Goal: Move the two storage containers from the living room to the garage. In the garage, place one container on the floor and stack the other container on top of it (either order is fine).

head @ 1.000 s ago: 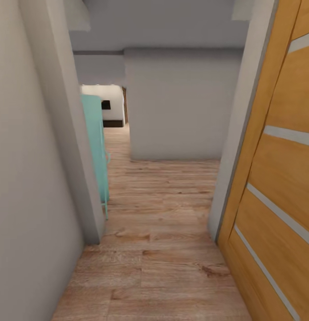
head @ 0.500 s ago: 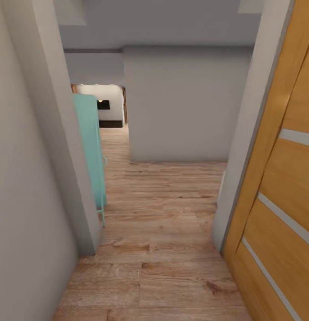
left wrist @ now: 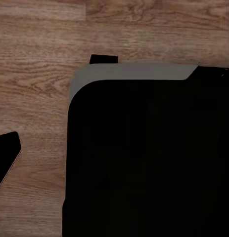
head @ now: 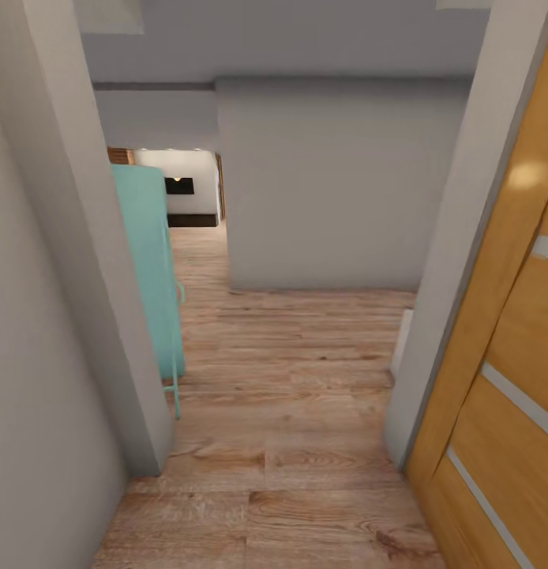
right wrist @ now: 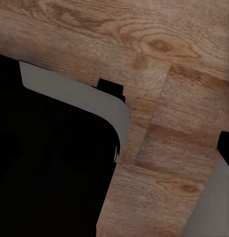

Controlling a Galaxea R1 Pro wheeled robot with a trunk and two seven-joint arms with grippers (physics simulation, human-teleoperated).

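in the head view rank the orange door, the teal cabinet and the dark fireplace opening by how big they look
1. Orange door, biggest, though it is also nearest the camera, so that adds to it.
2. Teal cabinet.
3. Dark fireplace opening, smallest, but farthest away, so its true size is unsure.
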